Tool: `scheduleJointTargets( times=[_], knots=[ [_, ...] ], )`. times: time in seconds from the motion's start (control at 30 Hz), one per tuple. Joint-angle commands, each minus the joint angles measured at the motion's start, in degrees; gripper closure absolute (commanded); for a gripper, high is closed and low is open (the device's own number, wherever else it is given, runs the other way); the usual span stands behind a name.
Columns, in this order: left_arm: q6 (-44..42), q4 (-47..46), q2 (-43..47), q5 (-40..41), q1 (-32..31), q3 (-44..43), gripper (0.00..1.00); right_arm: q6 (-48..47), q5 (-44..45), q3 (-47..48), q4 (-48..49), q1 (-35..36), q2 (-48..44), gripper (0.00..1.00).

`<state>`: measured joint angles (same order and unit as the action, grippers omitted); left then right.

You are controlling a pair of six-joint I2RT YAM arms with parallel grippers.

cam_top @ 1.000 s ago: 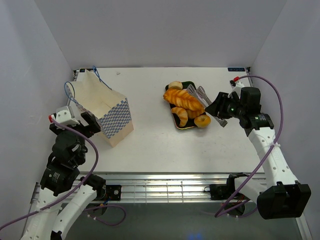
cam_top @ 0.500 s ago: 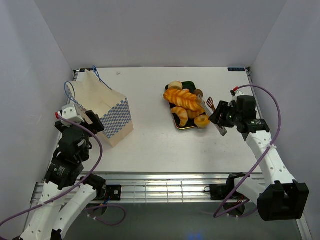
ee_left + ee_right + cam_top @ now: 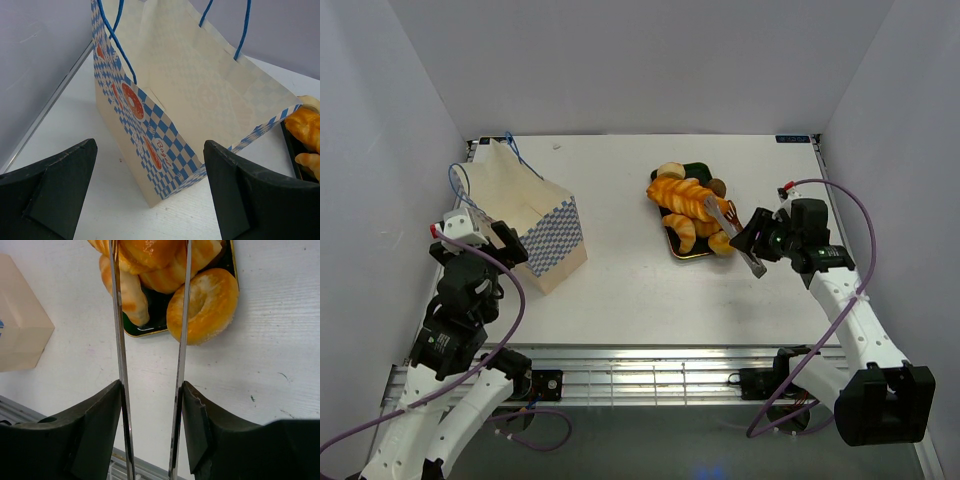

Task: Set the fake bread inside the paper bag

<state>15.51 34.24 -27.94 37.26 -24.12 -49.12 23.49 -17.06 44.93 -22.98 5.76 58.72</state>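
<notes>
The fake bread (image 3: 692, 205) is piled on a dark tray (image 3: 686, 254) right of centre: a long ridged loaf (image 3: 165, 255), a round bun (image 3: 202, 305) and smaller pieces. My right gripper (image 3: 752, 240) (image 3: 151, 390) is shut on metal tongs (image 3: 725, 215) (image 3: 119, 340). The two blades of the tongs straddle the loaf, slightly apart. The paper bag (image 3: 535, 215) (image 3: 200, 90) stands at the left, tilted, with its mouth open. Close by its left side, my left gripper (image 3: 490, 240) (image 3: 150, 150) is open and holds nothing.
The bag's blue string handles (image 3: 117, 45) stick up at its mouth. Grey walls close in the table on the left, right and back. The metal rail (image 3: 650, 360) runs along the near edge.
My right arm has lowered and turned the tongs at the bread's right edge. The left arm shifted slightly, then held still.
</notes>
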Motion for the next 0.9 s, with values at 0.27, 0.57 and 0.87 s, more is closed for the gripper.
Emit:
scheduleJointTargets(
  times=[0.27, 0.57, 0.87],
  knots=[
    [0.0, -0.9, 0.5, 0.2, -0.1, 0.7, 0.02, 2.4, -4.5, 0.0, 4.6, 0.2, 2.2, 0.46],
    [-0.1, -0.2, 0.3, -0.1, -0.1, 0.0, 0.02, 2.8, -5.9, 1.8, 4.4, 0.2, 1.7, 0.78],
    [0.0, 1.5, 0.7, 2.4, -0.1, -3.1, 0.02, 3.5, -9.3, 10.0, 4.3, 0.2, 1.4, 0.92]
  ],
)
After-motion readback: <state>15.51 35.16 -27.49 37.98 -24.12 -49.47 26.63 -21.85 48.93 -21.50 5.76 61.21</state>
